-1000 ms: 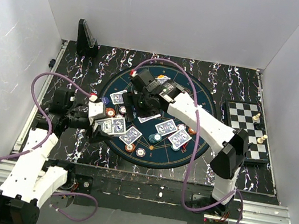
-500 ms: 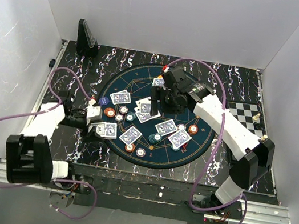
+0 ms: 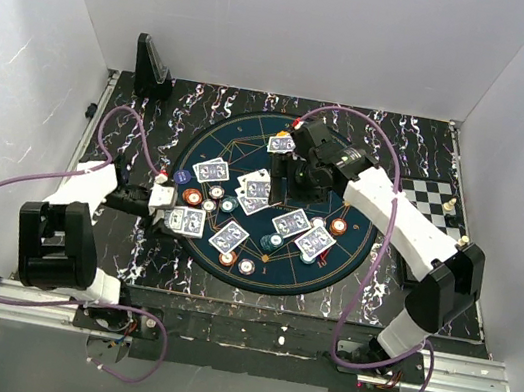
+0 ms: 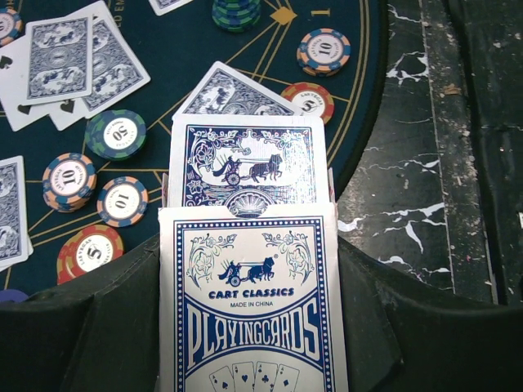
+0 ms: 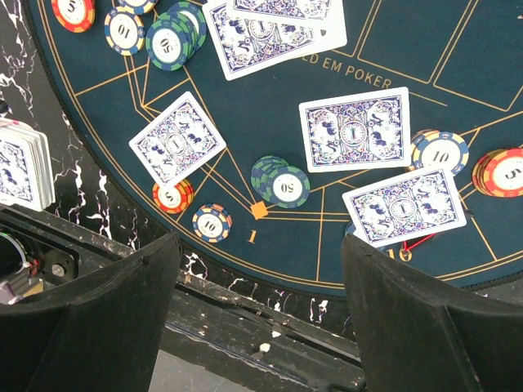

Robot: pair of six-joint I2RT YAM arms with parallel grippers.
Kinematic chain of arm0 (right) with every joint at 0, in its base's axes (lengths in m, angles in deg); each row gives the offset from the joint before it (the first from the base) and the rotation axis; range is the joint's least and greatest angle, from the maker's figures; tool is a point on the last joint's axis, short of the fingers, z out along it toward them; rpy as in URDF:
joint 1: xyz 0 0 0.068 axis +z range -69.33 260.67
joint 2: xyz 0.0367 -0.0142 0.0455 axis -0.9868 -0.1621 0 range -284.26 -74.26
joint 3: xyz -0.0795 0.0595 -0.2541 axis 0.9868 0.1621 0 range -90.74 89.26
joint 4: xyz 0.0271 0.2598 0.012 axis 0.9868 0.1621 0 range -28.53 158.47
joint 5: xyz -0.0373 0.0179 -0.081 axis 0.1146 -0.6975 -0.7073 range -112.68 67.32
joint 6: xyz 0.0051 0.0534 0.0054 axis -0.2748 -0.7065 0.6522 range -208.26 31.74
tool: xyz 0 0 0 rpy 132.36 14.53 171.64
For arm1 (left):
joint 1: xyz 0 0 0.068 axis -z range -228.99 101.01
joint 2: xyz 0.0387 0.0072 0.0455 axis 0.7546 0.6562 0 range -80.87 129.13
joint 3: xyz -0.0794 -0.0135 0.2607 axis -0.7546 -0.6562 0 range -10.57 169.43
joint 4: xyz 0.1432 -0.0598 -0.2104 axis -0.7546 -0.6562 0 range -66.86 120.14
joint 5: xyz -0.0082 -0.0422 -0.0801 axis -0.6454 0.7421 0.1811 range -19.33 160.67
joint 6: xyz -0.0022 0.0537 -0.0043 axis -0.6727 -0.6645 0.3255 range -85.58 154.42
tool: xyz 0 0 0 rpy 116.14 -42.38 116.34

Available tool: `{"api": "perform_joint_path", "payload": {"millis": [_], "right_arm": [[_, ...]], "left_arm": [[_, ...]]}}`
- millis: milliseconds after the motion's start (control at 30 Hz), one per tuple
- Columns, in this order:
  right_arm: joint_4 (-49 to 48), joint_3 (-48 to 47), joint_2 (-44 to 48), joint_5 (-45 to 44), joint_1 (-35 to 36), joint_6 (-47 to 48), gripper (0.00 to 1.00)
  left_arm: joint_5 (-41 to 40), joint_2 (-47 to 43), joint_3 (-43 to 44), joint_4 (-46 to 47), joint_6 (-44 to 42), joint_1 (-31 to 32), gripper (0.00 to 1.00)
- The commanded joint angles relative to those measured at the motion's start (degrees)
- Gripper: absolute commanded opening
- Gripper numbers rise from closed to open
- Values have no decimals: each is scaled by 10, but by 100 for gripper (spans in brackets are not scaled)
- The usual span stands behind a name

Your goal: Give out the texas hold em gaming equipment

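Left wrist cam: my left gripper (image 4: 249, 282) clamps card box (image 4: 252, 343), top card (image 4: 245, 163) jutting lengthwise fwd of jaws; right gripper (image 5: 257, 245), jaws wide, empty, sits well apart.

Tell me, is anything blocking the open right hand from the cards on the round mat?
Nothing visible does. The right hand hangs open above the mat, and a face-down card lies bare below, with chips only beside it.

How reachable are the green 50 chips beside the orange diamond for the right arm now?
Probably yes. The right gripper hangs open over the mat, with the green 50 chips in plain view just ahead of it. Nothing covers them, and the nearest card lies clear of them.
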Motion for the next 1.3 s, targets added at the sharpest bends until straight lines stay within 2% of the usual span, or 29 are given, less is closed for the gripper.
{"api": "perform_joint_path", "payload": {"millis": [0,67,200,233,300,367,533,767,833,867,1000,1067,1133,1267], "right_arm": [[-16,5,38,4,-8,-11,86],[-15,5,40,8,-11,-13,86],[-15,2,43,10,-14,-16,86],[-12,2,43,10,-16,-16,86],[-11,4,47,12,-17,-19,86],[-11,6,50,14,-18,-21,86],[-4,8,57,11,-21,-24,87],[7,5,68,0,-25,-22,90],[14,1,72,-2,-26,-21,92],[14,0,74,-4,-27,-19,93],[1,13,96,-7,-30,-15,94],[-9,29,108,-3,-35,-11,94],[-23,47,123,-2,-41,-7,94],[-53,94,162,2,-68,-9,94]], "left_arm": [[13,-6,14,-56,-90,-3,36],[11,-2,15,-65,-100,-3,42],[-2,14,23,-108,-160,-3,61],[-6,19,25,-119,-180,-2,69],[-13,27,30,-132,-202,-3,80],[-20,36,37,-145,-217,-3,98],[-18,44,45,-162,-233,-2,98],[57,20,87,-180,-137,-2,98],[72,1,103,-164,-72,-3,98],[77,-13,110,-139,-4,-3,98],[67,-81,104,52,358,-7,98],[23,-125,84,180,522,-7,98],[-28,-161,67,259,658,-7,98],[-94,-178,79,289,780,-7,98]]}}
